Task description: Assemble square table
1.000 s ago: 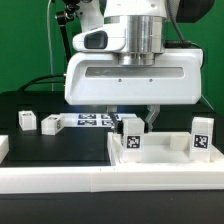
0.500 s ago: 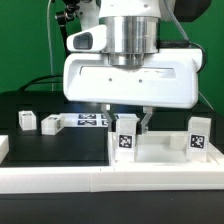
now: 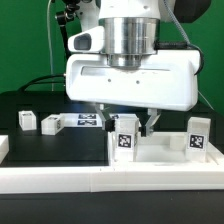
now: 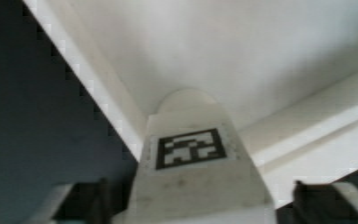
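White leg (image 3: 126, 140) with a black-and-white tag (same on the other legs (image 3: 200, 136)), white square slab (image 3: 165, 155), black table (image 3: 55, 150)

- Slab (image 3: 165, 152): white, square, raised rim; lies flat directly beneath the claw (image 3: 128, 120).
- First leg (image 3: 126, 140): white tagged block, upright on the slab, between the claw's fingers.
- Second leg (image 3: 200, 138): upright on the slab, well to the exterior view's right of the claw.
- Third leg (image 3: 27, 121) and fourth leg (image 3: 52, 124): off the slab, well to the exterior view's left of the claw.

black table (image 3: 60, 150) with slab (image 3: 165, 152), loose legs (image 3: 26, 120)
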You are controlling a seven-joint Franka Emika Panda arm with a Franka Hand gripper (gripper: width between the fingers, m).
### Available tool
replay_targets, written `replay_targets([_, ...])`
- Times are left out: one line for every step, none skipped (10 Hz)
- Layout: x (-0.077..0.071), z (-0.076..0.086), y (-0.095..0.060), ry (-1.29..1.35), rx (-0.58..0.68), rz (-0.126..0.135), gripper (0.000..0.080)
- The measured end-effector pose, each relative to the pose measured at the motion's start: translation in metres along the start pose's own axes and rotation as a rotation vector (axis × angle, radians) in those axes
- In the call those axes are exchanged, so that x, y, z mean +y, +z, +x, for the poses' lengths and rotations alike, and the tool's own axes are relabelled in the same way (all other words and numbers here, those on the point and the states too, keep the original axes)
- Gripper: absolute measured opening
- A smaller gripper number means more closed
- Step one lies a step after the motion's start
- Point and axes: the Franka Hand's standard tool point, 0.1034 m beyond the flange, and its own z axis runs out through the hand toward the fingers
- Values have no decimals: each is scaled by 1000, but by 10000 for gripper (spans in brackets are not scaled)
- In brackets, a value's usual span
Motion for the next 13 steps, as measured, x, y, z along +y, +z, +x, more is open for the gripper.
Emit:
replay_targets([1, -1, -3, 18, 0, 3, 611])
replay_targets([6, -4, -9, 40, -2, 5, 641])
replay_targets([10, -10, -16, 92, -6, 9, 641])
replay_targets([10, -21, -21, 149, -14, 11, 648])
replay_targets([9, -29, -22, 156, -21, 9, 648])
replay_targets([10, -28, -20, 151, -21, 7, 649])
replay_targets([10, -28, -19, 151, -21, 6, 649])
replay_targets([10, -28, -19, 150, -22, 6, 649])
replay_targets([10, -28, -19, 150, -22, 5, 649])
replay_targets([10, -28, -19, 150, -22, 5, 649])
replay_targets([10, -29, -18, 152, -23, 5, 649])
replay_targets([10, -34, -18, 241, -13, 15, 649])
replay_targets([13, -44, -16, 304, -23, 15, 649])
